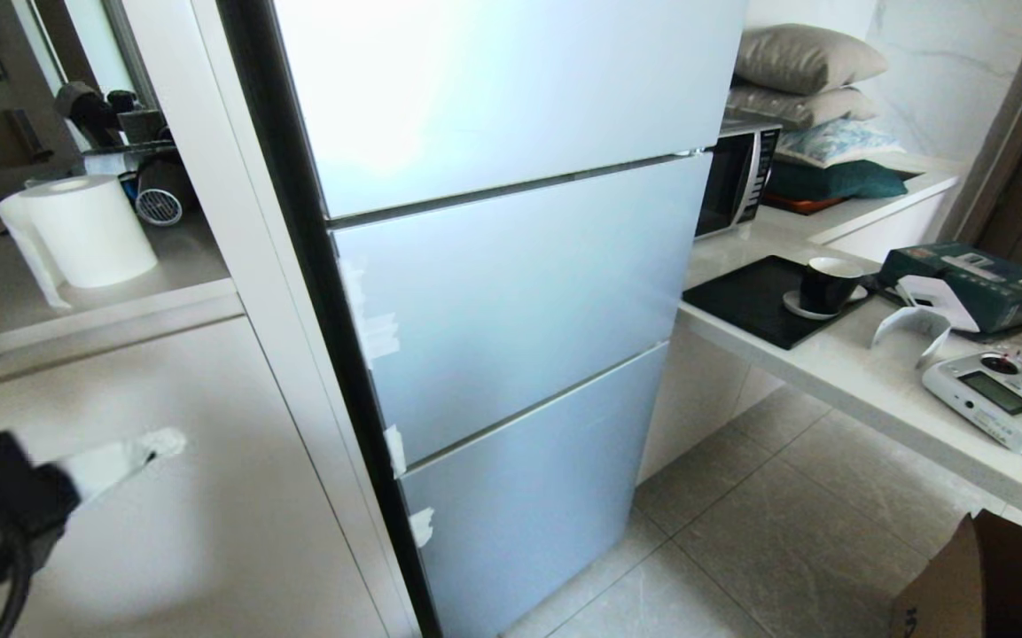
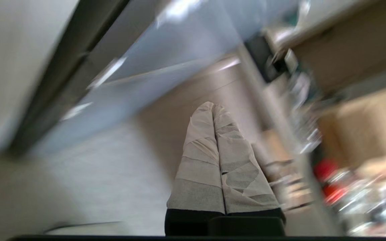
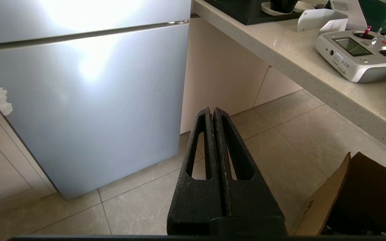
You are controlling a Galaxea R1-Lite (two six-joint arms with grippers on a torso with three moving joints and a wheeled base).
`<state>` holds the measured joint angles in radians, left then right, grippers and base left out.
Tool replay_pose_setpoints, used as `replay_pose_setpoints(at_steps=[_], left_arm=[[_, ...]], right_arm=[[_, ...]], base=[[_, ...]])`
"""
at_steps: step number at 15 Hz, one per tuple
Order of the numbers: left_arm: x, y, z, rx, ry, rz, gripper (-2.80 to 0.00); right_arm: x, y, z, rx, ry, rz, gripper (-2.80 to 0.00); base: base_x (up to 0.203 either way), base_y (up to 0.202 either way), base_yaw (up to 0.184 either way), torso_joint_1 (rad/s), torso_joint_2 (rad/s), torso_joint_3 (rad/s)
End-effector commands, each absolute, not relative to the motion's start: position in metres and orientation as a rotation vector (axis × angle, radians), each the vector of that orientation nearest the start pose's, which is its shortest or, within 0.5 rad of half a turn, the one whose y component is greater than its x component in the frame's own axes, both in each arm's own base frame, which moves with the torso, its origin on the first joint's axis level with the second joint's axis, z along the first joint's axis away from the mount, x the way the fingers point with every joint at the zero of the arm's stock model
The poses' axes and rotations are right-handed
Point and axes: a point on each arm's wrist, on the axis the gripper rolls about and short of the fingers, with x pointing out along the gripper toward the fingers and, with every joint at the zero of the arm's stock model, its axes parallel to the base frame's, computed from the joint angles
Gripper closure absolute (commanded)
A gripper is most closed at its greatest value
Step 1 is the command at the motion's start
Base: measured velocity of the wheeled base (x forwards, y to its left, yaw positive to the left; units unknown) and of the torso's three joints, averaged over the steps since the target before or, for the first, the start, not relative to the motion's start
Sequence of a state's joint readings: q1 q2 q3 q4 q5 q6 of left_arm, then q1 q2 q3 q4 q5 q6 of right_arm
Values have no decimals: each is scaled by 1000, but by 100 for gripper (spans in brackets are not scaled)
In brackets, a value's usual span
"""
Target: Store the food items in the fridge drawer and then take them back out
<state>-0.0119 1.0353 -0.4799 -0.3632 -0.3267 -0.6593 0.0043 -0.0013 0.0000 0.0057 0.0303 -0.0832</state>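
Observation:
The fridge (image 1: 511, 292) stands in the middle, pale blue-silver, with all three flat fronts closed and white tape scraps on its left edge. The fridge drawer is hidden behind those fronts. No food items show clearly; a blurred red shape (image 2: 325, 169) appears in the left wrist view, and I cannot tell what it is. My left gripper (image 1: 165, 441), its fingers wrapped in white tape, is at the lower left in front of the beige cabinet, left of the fridge, shut and empty (image 2: 213, 105). My right gripper (image 3: 212, 109) is shut and empty, held up above counter height, well back from the fridge.
A stone counter (image 1: 838, 372) runs along the right with a black tray (image 1: 754, 301), a dark cup (image 1: 830, 283), a grey remote controller (image 1: 1002, 399) and a green box (image 1: 971, 283). A microwave (image 1: 737, 177) sits beside the fridge. A cardboard box (image 1: 989, 576) stands on the floor at lower right.

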Motion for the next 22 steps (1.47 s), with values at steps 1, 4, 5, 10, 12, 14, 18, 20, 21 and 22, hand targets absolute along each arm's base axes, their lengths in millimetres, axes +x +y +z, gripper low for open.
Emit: replay_pose_setpoints(at_steps=[1,4,5,10,12,14,18,20,21,22], left_arm=[[225,-12,194,-829,361,-237,0],[267,-39,221,-940,187,-207,0],[275,-48,224,-952,157,-188,0],[304,-86,222,-968,101,-175,0],[308,-89,221,-969,55,-156,0],[308,-88,219,-968,52,-133,0],[312,-77,216,-966,38,-95,0],[316,-74,212,-969,40,-82,0],[319,-75,209,-969,37,-83,0],[323,-77,206,-970,27,-91,0]], right_arm=[[-23,1,75,-83,3,34,0],[-23,1,75,-78,3,34,0],[-23,1,75,-75,3,32,0],[-23,0,75,-38,4,21,0],[-23,0,75,-9,3,7,0],[-23,0,75,-6,3,6,0],[-23,0,75,-6,2,6,0],[-23,0,75,-6,2,6,0],[-23,0,75,-6,3,6,0],[-23,0,75,-6,3,6,0]], base=[[0,0,0,0,0,0],[0,0,0,0,0,0],[0,0,0,0,0,0],[0,0,0,0,0,0],[0,0,0,0,0,0],[0,0,0,0,0,0],[0,0,0,0,0,0],[0,0,0,0,0,0],[0,0,0,0,0,0],[0,0,0,0,0,0]])
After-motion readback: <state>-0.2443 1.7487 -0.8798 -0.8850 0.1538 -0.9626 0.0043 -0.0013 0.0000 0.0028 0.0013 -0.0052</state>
